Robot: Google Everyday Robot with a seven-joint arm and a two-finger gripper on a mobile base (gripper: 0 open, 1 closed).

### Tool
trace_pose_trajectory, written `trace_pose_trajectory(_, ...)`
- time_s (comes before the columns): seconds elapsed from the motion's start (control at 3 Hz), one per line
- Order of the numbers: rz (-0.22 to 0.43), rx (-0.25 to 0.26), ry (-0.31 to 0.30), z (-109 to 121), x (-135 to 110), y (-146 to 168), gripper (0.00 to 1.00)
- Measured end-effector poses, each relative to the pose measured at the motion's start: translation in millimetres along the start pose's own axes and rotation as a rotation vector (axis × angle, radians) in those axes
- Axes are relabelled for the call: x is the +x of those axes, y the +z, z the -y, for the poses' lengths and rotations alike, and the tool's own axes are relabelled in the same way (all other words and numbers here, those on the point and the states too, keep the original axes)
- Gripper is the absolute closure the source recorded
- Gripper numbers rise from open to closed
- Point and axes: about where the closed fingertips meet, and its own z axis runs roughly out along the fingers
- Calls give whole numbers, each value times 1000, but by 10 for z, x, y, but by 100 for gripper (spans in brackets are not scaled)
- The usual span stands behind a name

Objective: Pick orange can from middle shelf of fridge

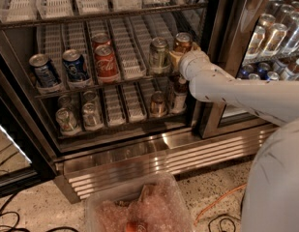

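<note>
The orange can (183, 41) stands at the right end of the middle shelf (121, 82) in the open fridge (139, 159), with only its top and upper body showing. My gripper (177, 58) is at the end of the white arm, right at the front of this can and hiding its lower part. A green-and-silver can (159, 55) stands just left of it. Red cola cans (105, 62) sit mid-shelf and blue cans (74, 66) at the left.
The lower rack holds clear and silver cans (157, 104) and a brown bottle (179, 94) under my arm. A dark door post (220, 57) stands right of the can, with a second cooler section of cans (275, 37) behind glass. A clear bin (139, 208) and cables (217, 211) lie on the floor.
</note>
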Motion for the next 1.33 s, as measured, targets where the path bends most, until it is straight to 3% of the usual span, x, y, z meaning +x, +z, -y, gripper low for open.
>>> trace_pose_trajectory(0.33,0,-3,-11,-6,-2,-5,100)
trace_pose_trajectory(1.33,126,-57,-95,-16,-485,-324,100)
